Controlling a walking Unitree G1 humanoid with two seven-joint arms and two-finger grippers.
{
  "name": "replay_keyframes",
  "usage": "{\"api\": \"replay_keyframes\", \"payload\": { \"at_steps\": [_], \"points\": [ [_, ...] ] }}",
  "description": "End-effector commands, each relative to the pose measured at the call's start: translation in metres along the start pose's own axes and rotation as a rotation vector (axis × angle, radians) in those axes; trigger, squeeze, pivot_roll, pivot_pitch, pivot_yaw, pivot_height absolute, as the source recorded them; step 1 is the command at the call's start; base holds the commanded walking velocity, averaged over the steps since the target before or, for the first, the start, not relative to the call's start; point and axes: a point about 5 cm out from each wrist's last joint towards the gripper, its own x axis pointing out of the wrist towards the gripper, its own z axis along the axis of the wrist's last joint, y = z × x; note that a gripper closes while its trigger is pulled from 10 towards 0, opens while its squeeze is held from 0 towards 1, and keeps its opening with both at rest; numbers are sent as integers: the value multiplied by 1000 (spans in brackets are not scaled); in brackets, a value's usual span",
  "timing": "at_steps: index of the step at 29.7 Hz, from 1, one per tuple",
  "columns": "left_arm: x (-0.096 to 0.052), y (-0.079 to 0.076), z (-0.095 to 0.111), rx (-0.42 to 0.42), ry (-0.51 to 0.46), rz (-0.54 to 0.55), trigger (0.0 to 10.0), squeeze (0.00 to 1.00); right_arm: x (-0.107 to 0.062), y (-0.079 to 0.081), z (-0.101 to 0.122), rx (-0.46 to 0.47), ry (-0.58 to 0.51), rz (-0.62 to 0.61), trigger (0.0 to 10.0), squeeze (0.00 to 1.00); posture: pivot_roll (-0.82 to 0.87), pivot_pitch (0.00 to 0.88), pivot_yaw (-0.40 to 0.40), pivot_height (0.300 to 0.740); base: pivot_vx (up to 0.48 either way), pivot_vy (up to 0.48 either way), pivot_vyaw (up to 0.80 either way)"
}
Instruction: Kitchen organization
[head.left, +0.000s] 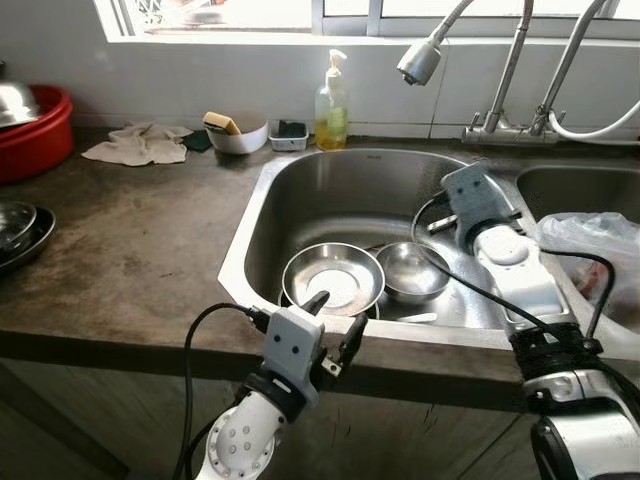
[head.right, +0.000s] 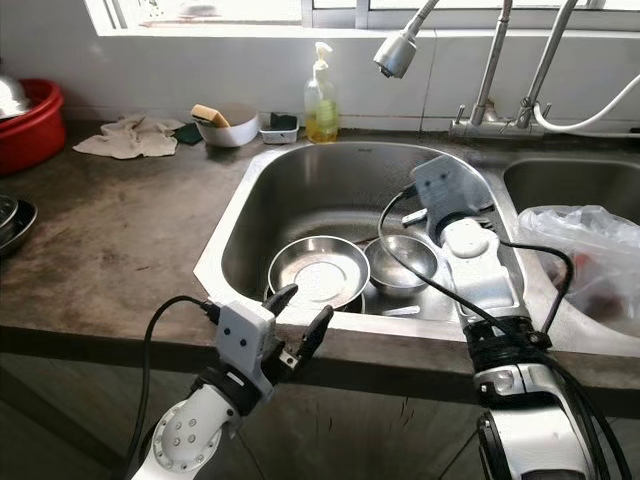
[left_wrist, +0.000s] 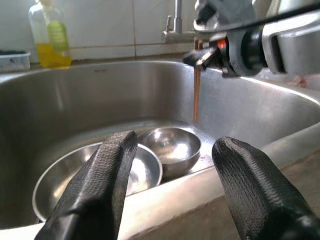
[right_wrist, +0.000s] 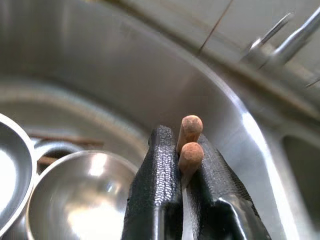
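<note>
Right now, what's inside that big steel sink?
In the sink lie a wide steel plate and a smaller steel bowl beside it. The right gripper holds a pair of wooden chopsticks above the bowl. What lies beneath the dishes is covered.

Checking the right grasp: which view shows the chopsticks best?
Right wrist view: the right gripper is shut on two chopsticks, ends close up. Left wrist view shows them hanging over the sink. In the eye views the arm hides them.
</note>
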Motion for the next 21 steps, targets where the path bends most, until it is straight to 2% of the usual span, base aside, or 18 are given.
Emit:
{"api": "replay_keyframes", "payload": {
  "at_steps": [1, 4, 5, 6, 7, 14, 21],
  "points": [
    [-4, 0, 4, 7, 6, 13, 10000, 0, 6, 1, 5, -25, 13, 19, 10000, 0, 221, 150, -20, 740, 0, 0, 0],
    [-6, 0, 4, 6, 12, 14, 10000, 0, 8, 4, 0, -35, 40, 34, 10000, 0, 222, 156, -24, 740, 0, 0, 0],
    [-6, 0, 4, 6, 12, 15, 10000, 0, 8, 6, -1, -38, 45, 45, 10000, 231, 221, 159, -23, 740, 0, 0, 0],
    [-6, 0, 4, 6, 12, 15, 10000, 0, 8, 6, -1, -38, 45, 45, 10000, 231, 221, 159, -23, 740, 0, 0, 0],
    [-6, 0, 4, 6, 15, 16, 10000, 0, 8, 8, -4, -40, 51, 54, 10000, 1000, 220, 160, -21, 740, 0, 0, 0],
    [-5, 0, 4, 7, 19, 14, 10000, 0, 8, 7, -2, -21, 20, 34, 10000, 1000, 216, 157, -18, 740, 0, 0, 0],
    [-2, 2, 4, 9, 14, 16, 10000, 0, 1, -9, 24, 42, -121, -75, 10000, 1000, 210, 137, -19, 740, 0, 0, 0]
  ]
}}
